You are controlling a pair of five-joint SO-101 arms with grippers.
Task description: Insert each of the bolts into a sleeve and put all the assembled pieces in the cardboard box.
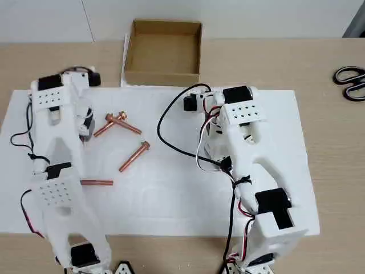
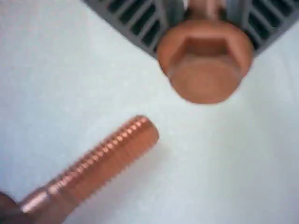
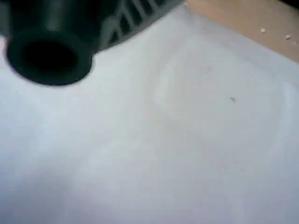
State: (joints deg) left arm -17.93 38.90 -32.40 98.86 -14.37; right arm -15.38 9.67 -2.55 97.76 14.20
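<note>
Bolt (image 2: 205, 70), pinched by my left fingers (image 2: 135, 18), could jam crooked, I reckon, entering the sleeve (image 3: 51, 56) my right fingers (image 3: 131, 21) pinch at 10 o'clock.

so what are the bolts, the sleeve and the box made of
The bolts look like metal, maybe copper or copper-plated: shiny orange-pink sheen and crisp cut threads. The sleeve is matte black, probably plastic or rubber, since it is dull with no glint. The box is plain brown cardboard, matte, with thin folded walls.
</note>
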